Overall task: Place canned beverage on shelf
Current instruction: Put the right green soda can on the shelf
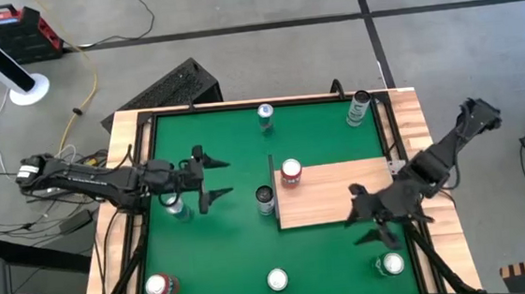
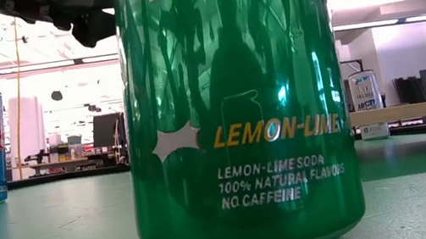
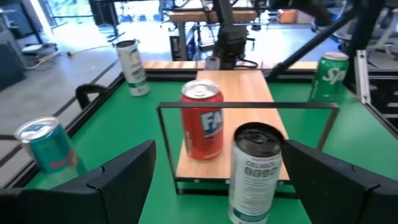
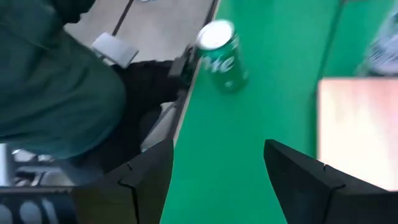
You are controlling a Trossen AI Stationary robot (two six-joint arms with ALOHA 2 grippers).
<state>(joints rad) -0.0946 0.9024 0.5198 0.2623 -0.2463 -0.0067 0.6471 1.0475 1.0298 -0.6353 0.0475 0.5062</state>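
The shelf (image 1: 341,192) is a light wooden board on the green tabletop, with a thin dark frame (image 3: 249,106) at its left end. A red can (image 1: 291,171) stands upright on it near that end. A white can with a dark top stands on the green just left of the shelf; it also shows in the left wrist view (image 3: 254,171). My left gripper (image 1: 216,177) is open and empty, level, pointing at these two cans from the table's left. My right gripper (image 1: 360,219) is open and empty over the shelf's near right corner, facing a green can (image 4: 219,56).
More cans stand upright on the green: one under my left arm (image 1: 173,206), two at the far edge (image 1: 266,114) (image 1: 358,107), three along the near edge (image 1: 158,287) (image 1: 277,279) (image 1: 392,264). The green lemon-lime can (image 2: 238,115) fills the low view. Dark green cloth (image 4: 50,81) shows beyond the table's edge.
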